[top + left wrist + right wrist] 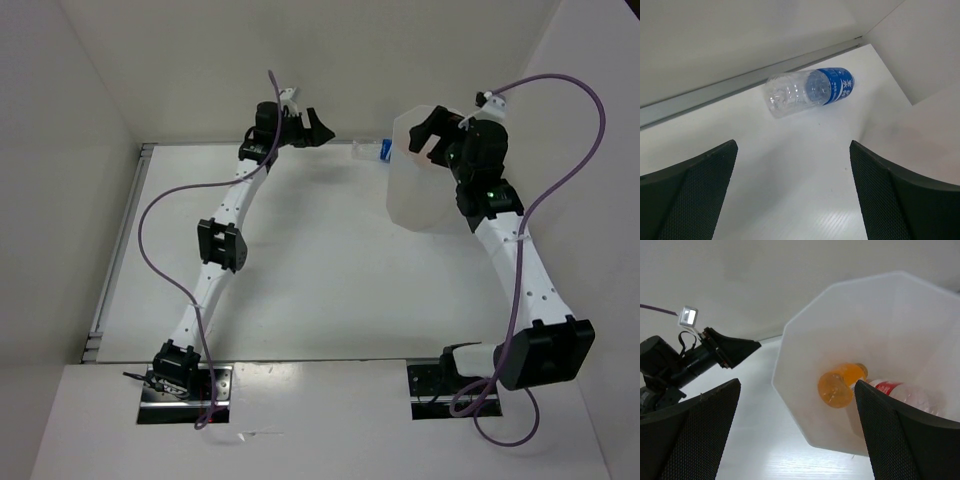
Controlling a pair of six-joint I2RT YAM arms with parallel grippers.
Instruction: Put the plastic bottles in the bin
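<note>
My left claw (793, 147) stands wide apart, empty, the blue-label bottle (810, 91) lying on the table (790, 200) just ahead; best to straddle its middle squarely before closing.

White table (330, 260), pale walls (330, 60) on three sides — grey metal rail (116, 255) along left edge

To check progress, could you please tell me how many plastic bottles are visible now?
3: a blue-labelled bottle lying on the table beside the bin, plus an orange bottle and a red-labelled bottle inside it. Others may be hidden.
</note>
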